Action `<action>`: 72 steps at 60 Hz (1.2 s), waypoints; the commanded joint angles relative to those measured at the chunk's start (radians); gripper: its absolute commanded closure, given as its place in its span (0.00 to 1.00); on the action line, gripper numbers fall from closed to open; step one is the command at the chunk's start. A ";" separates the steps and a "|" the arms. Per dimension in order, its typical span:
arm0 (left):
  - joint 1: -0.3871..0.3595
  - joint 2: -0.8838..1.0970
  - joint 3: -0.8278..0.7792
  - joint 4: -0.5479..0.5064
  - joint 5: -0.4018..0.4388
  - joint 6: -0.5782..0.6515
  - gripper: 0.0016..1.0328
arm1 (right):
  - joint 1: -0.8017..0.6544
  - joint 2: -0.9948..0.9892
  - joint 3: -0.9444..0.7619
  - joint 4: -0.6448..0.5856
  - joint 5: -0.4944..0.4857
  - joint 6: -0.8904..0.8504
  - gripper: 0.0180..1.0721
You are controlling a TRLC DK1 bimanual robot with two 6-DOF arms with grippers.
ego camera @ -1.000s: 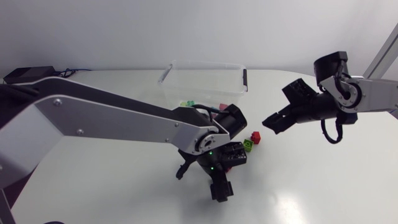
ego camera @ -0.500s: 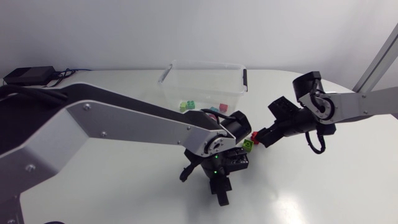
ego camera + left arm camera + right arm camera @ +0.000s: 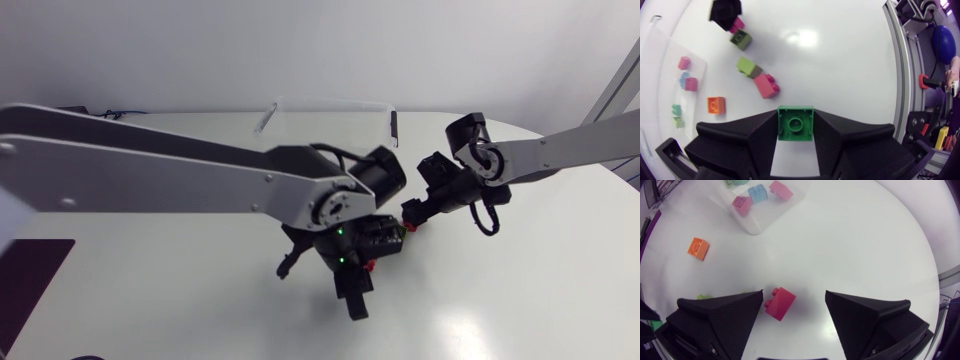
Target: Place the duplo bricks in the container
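The left arm (image 3: 150, 175) comes in across the white counter (image 3: 840, 75). The left jaws are pinching a green brick (image 3: 795, 122), with one jaw on each side of it. Just ahead of them a red brick (image 3: 766, 86) lies on the counter. A light green brick (image 3: 746, 66) lies right beside it. An orange brick (image 3: 716, 105) lies near these two, on the side nearer the clear container (image 3: 757, 222). The right arm (image 3: 560, 150) comes in from the other side. The right jaws are spread wide and hang low over the counter. A dark pink brick (image 3: 780, 302) lies on the counter between them. It is closer to one jaw, and I think it touches neither, but that is hard to see. A small green brick (image 3: 741, 39) lies just beside the dark pink one. The container stands farther off on the counter. Inside it lie a pink brick (image 3: 742, 204), a blue brick (image 3: 758, 193) and another pink brick (image 3: 781, 190), close together. From above, the left arm hides much of the container.
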 commanded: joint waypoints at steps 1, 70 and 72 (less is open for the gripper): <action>0.036 -0.117 0.011 -0.012 -0.016 -0.008 0.78 | 0.009 0.044 0.036 -0.026 0.011 0.034 0.27; 0.461 0.182 0.472 0.262 -0.118 -0.143 0.05 | 0.183 -0.252 0.183 -0.279 0.075 0.143 0.73; 0.463 0.171 0.463 0.262 -0.119 -0.143 0.05 | 0.189 -0.253 0.208 -0.290 0.077 0.147 0.73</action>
